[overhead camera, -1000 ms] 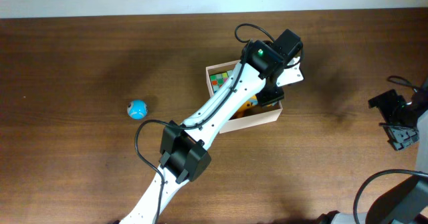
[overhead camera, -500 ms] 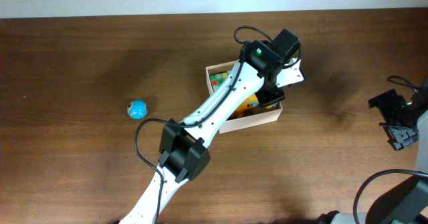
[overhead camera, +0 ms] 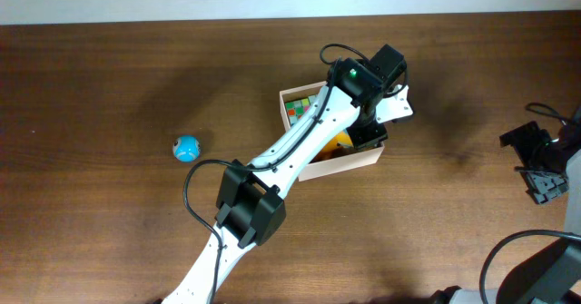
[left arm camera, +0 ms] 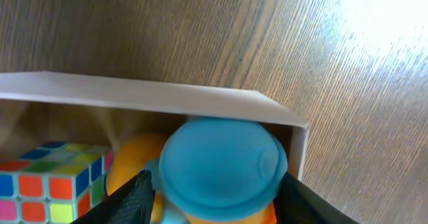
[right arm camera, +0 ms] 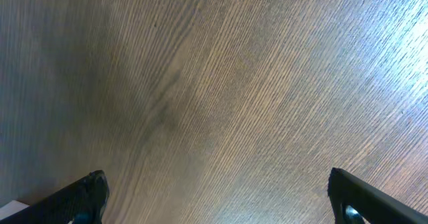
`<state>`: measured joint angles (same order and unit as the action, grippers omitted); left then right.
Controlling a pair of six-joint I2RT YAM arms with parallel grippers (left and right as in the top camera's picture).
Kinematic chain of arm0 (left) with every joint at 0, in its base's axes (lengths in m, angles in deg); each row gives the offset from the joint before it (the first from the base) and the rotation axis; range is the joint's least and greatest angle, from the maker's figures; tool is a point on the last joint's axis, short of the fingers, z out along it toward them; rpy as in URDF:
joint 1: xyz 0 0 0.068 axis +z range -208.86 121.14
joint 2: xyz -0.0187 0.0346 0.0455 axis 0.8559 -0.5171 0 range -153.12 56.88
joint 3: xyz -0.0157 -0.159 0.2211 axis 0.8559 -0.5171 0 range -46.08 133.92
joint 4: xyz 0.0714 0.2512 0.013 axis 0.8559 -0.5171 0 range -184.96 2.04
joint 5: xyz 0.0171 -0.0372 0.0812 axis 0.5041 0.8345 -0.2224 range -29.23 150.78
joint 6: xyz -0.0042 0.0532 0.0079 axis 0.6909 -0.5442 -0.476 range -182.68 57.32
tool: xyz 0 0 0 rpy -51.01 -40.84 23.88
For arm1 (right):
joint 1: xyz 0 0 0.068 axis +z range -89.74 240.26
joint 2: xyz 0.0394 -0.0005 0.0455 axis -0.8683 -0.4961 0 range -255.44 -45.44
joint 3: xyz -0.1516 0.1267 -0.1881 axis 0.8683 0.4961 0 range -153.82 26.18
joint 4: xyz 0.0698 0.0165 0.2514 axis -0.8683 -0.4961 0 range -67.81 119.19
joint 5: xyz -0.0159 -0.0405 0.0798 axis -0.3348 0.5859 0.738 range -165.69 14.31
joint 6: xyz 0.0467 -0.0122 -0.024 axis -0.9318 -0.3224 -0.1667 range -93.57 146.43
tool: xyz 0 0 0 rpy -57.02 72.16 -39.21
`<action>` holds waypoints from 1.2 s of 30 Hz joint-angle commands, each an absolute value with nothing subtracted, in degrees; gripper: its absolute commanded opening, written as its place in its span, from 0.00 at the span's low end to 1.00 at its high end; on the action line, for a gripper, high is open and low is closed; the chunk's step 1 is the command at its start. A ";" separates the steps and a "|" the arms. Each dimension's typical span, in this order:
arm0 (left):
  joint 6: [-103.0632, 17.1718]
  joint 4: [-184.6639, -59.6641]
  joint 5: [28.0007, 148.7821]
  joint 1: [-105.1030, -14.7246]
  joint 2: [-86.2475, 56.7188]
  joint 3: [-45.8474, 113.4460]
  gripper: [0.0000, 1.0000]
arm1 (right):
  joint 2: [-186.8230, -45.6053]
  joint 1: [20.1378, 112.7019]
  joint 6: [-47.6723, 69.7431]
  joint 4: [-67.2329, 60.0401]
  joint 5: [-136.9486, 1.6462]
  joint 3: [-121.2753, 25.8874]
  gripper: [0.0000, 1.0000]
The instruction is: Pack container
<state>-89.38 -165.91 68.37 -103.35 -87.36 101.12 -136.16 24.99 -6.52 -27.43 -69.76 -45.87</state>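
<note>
We have the left claw (left arm camera: 215, 184) drawn in narrow against both sides of a blue-capped toy (left arm camera: 221, 160), so we judge it is gripping the toy. The right claw (right arm camera: 217, 180) is spread wide with nothing in it, above bare table (right arm camera: 200, 83).

The container (left arm camera: 180, 97) lies directly under the left claw. Its far wall is just ahead of the fingertips and one corner is just to the claw's right.

We see the main risk at that corner. The toy hangs close to the wall, and the claw's right finger looks to be almost over the rim. If we let go here, the toy may catch the thin edge and tip out. If we lower, the finger may press the wall and shove the light box. The toy could also land on the orange piece (left arm camera: 130, 164) below and to its left, and roll off it.

The toy's cap is a smooth, matte, rounded dome. The puzzle cube (left arm camera: 47, 184) further left is hard-edged with glossy coloured tiles. The box walls are thin, flat, cream card, and the table is grained brown wood. A small blue ball (overhead camera: 186, 147) lies well apart from the claw, unpacked.
</note>
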 commanded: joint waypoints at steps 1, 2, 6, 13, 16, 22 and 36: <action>-88.86 -164.66 70.08 -103.05 -87.56 99.85 0.58 | -136.25 25.03 -6.38 -27.39 -69.69 -45.72 0.99; -88.86 -164.21 70.08 -103.05 -87.56 99.20 0.58 | -136.25 25.03 -6.38 -27.39 -69.69 -45.72 0.99; -88.86 -162.92 70.08 -103.05 -87.56 96.24 0.58 | -136.25 25.03 -6.41 -27.39 -69.69 -45.72 0.99; -88.86 -160.82 69.99 -102.90 -87.56 93.67 0.58 | -136.25 25.03 -6.38 -27.39 -69.69 -45.72 0.99; -88.88 -160.38 69.73 -102.90 -87.52 93.69 0.58 | -136.25 25.03 -6.41 -27.39 -69.69 -45.72 0.99; -88.86 -160.75 67.21 -102.90 -86.93 94.61 0.58 | -136.25 25.03 -6.41 -27.39 -69.69 -45.72 0.99; -88.86 -161.06 65.84 -102.92 -84.80 96.70 0.67 | -136.25 25.03 -6.41 -27.39 -69.69 -45.72 0.99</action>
<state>-89.32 -160.73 67.71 -103.16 -87.34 95.46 -136.16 24.99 -6.54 -27.43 -69.76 -45.87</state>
